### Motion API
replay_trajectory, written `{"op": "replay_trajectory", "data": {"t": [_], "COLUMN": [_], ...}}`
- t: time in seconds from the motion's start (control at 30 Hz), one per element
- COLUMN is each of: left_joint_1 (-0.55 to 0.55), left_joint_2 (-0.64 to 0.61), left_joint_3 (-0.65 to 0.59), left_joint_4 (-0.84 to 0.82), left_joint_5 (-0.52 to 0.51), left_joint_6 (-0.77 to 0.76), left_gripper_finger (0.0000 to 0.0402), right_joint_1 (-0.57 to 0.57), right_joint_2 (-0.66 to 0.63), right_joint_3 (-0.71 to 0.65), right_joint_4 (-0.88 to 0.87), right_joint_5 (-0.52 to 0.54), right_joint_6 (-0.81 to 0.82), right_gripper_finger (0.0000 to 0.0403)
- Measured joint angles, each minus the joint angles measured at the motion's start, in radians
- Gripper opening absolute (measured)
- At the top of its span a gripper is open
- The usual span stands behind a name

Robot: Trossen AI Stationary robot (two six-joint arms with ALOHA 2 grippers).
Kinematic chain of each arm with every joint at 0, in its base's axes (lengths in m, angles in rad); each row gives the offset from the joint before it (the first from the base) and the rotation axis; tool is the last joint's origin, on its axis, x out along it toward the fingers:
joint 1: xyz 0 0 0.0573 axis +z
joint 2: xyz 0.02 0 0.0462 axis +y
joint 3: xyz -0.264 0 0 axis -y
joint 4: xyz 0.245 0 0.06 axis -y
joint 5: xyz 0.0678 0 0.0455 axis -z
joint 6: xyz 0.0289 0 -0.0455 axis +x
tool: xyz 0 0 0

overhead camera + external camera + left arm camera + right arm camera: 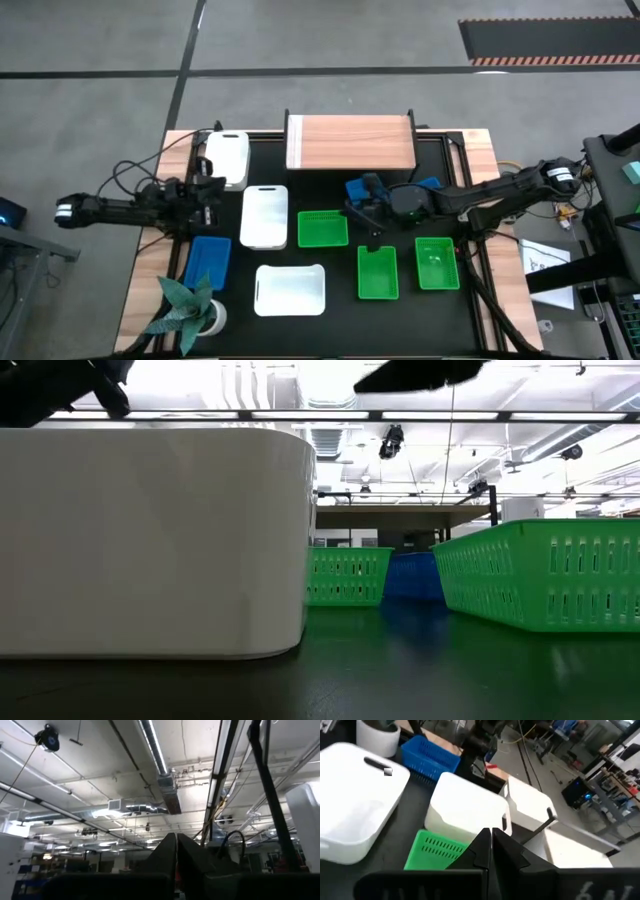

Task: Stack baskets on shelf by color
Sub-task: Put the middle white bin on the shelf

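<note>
The light-wood shelf [350, 142] stands at the table's far edge. On the black table rest three white baskets [228, 157] [265, 217] [290, 290], three green baskets [323, 228] [377, 272] [437, 263] and a blue basket [208, 262]. Two more blue baskets lie partly under the right arm. My right gripper [356, 207] [491, 834] is shut and hovers by the far green basket [437, 850]. My left gripper [212, 190] [176, 840] is shut beside the far-left white basket; its wrist view faces the ceiling.
A potted plant [190, 305] stands at the table's near left corner. Wooden strips border the black top on the left and right. In the low view, the near white basket [150, 540] fills the left, with green baskets [545, 575] and a blue basket [412, 575] beyond.
</note>
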Motion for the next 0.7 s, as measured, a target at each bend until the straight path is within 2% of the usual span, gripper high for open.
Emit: {"op": "replay_trajectory", "data": {"t": [0.2, 0.7], "left_joint_1": [0.0, 0.0], "left_joint_2": [0.026, 0.009], "left_joint_3": [0.0, 0.0], "left_joint_4": [0.009, 0.004], "left_joint_5": [-0.061, -0.066], "left_joint_6": [0.0, 0.0], "left_gripper_finger": [0.0, 0.0], "right_joint_1": [0.002, 0.006], "right_joint_2": [0.056, 0.25], "right_joint_3": [0.089, 0.281], "right_joint_4": [-0.113, -0.164], "right_joint_5": [-0.004, -0.004], "right_joint_6": [0.055, 0.102], "right_gripper_finger": [0.0023, 0.0135]}}
